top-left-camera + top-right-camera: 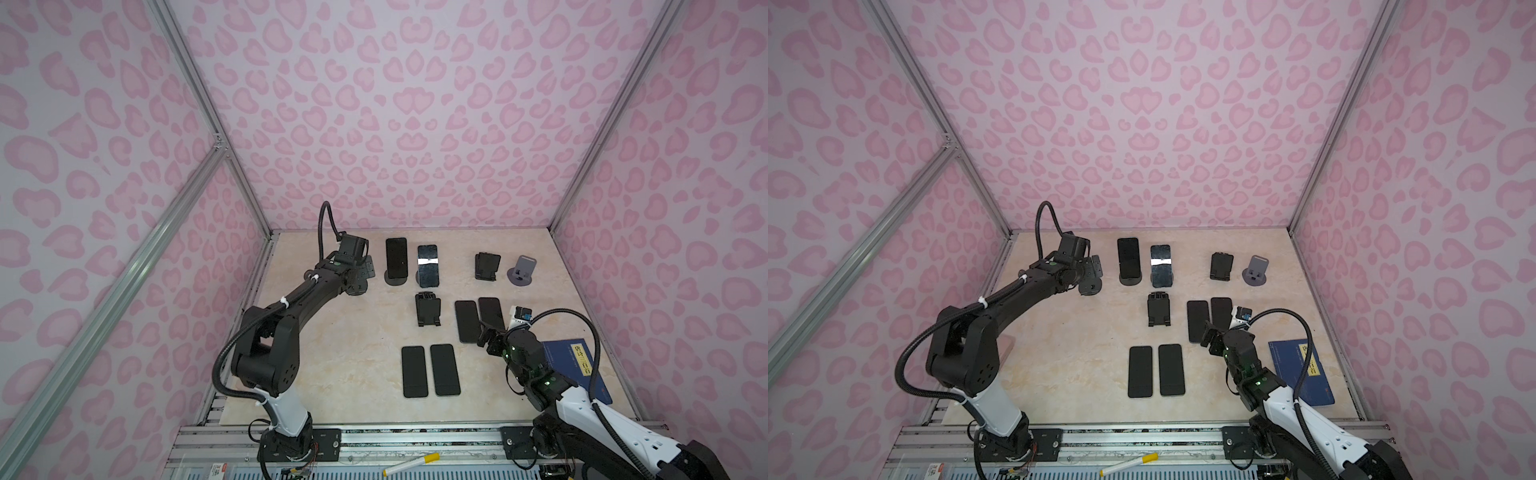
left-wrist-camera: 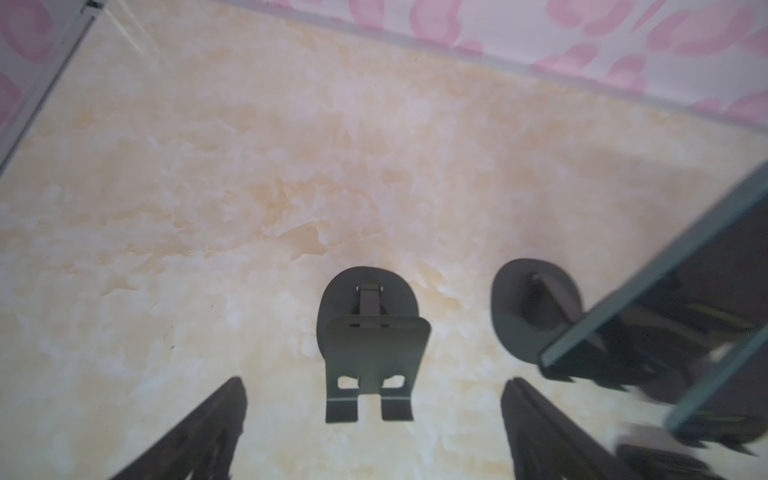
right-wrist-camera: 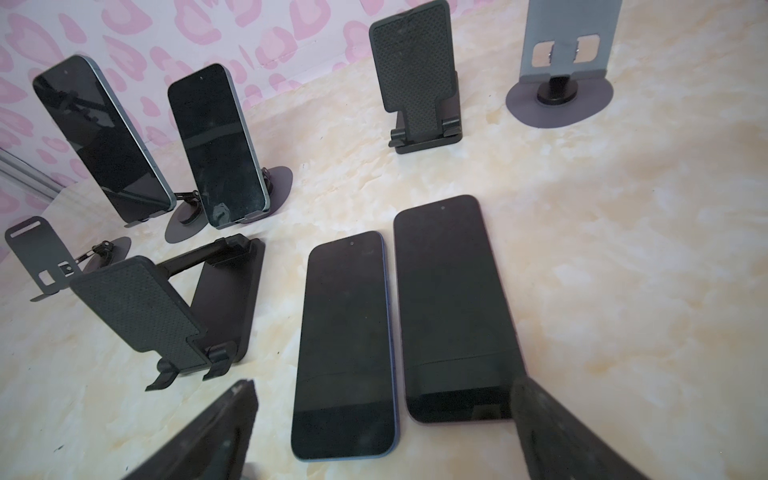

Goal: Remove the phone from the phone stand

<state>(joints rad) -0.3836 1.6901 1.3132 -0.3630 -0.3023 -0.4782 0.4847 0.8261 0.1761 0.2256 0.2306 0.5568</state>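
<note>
Left gripper: my left gripper [image 1: 369, 268] hangs near the far left corner of the worktop [image 1: 332, 374], with its jaws spread wide and nothing in them.
Under it: in my left wrist view an empty round stand [image 2: 376, 353] sits between my fingers [image 2: 216, 428] and touches neither.
Upright phone: the upright phone [image 1: 396, 257] leans on its round-base phone stand [image 1: 395, 280] by the far edge. It is just beside my left gripper, on the side toward the middle, and my fingers are not on it.
Second phone: a second phone [image 1: 428, 266] leans on a similar stand right beside the first, with a bright band of glare across its screen.
Right gripper: my right gripper [image 1: 487, 336] sits low toward the right edge, jaws apart and empty.
Below it: two flat phones [image 3: 347, 345] lie side by side, face up. In my right wrist view one finger [image 3: 552, 424] overlaps the near corner of the larger one, and I cannot tell whether it touches.
Near pair: a near pair of phones [image 1: 414, 371] lies flat toward the near edge, around the middle.
Folding stands: one black folding stand [image 1: 428, 309] stands empty mid-worktop. Another folding stand [image 1: 487, 266] is near the far edge, right of the middle.
Grey stand: the grey stand [image 1: 523, 270] is empty, just to the right of that one.
Blue book: the blue book [image 1: 577, 365] lies flat by the right edge, partly hidden by my right arm.
</note>
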